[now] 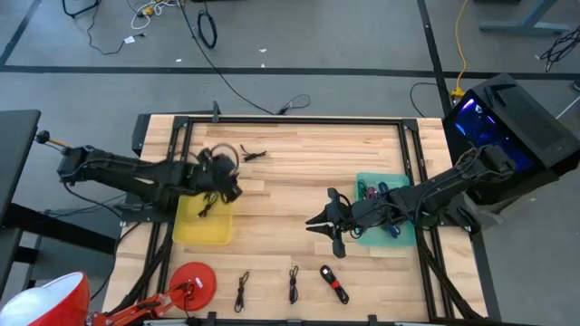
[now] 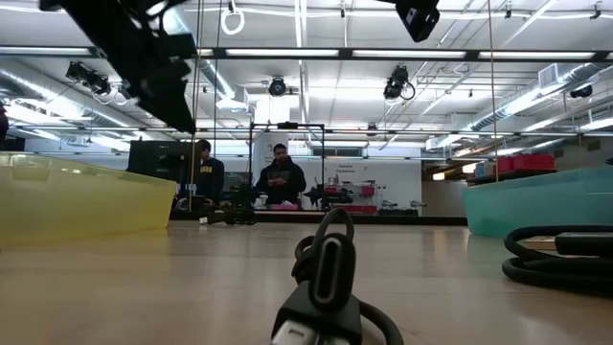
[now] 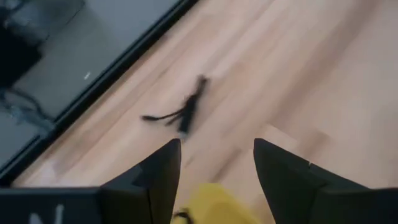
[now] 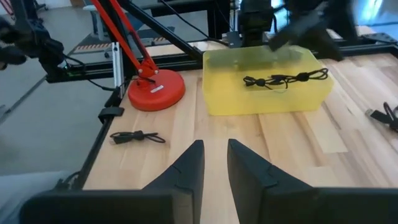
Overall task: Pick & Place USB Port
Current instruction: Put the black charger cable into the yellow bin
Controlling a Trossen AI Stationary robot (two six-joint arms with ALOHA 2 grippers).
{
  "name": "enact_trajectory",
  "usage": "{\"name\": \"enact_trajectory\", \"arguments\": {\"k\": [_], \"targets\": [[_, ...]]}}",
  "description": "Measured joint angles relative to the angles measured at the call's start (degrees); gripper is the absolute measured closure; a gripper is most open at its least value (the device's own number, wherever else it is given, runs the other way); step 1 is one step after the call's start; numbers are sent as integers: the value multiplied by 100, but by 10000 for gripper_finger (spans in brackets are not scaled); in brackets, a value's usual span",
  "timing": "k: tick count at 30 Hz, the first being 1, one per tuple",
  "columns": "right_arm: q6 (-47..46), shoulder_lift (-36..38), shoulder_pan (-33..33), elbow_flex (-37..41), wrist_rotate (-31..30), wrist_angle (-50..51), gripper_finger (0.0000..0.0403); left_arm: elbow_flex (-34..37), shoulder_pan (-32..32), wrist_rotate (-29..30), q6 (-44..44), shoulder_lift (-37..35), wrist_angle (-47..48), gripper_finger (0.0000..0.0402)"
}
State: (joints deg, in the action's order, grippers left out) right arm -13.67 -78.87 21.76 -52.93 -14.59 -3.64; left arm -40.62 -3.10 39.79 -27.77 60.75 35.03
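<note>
Tabletop [image 1: 290, 172] first: yellow bin [image 1: 203, 222] on your left, teal bin [image 1: 385, 213] on your right, red lamp base [image 1: 194, 285] at the near-left corner.

Step in hand looks like the move from the yellow bin to the far-edge cable. The right wrist view shows two cables [image 4: 285, 79] lying in that bin, nothing holding them.

Left arm [image 1: 127, 174] reaches in from the left; its pincer [image 1: 225, 187] hangs over the bin's far edge. Jaws stand clearly apart in the left wrist view, nothing between them, nothing touched.

Right pincer [image 1: 328, 222] sits mid-tabletop, just left of the teal bin. Fingers [image 4: 186, 165] nearly together with a narrow gap, empty, off the wood as far as I can tell.

Remaining cables: one at the far edge [image 1: 252, 155], three along the near edge [image 1: 242, 292], [image 1: 294, 283], [image 1: 333, 283]. More cables sit in the teal bin; can't tell how many.

Next move, my read: line the left pincer up, jaws wide, on a loose cable. The far-edge one is nearest to it.
</note>
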Motion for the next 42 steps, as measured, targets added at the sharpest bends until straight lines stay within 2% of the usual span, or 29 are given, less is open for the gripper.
{"name": "enact_trajectory", "arguments": {"k": [2,5,8,14,24,31,36,42], "targets": [[80,0,-30,0,7,14,331,0,569,-379,289,2,20,200],[170,0,-70,0,9,79,331,1,1427,-1290,773,141,7,204],[366,0,-105,0,9,133,331,0,2020,-1900,1151,301,-126,204],[711,0,-243,0,7,164,331,0,2637,-2315,1985,800,-1040,204],[819,-41,-481,149,65,161,331,-761,3072,-2611,2519,2191,-1152,204],[819,-79,-545,184,67,109,331,-1559,3070,-2766,2837,3187,-593,204],[821,-79,-545,184,69,130,331,-1878,3066,-3180,3317,3626,-470,204],[847,-79,-545,184,223,146,331,-2070,3129,-2929,3460,3938,-424,204]]}}
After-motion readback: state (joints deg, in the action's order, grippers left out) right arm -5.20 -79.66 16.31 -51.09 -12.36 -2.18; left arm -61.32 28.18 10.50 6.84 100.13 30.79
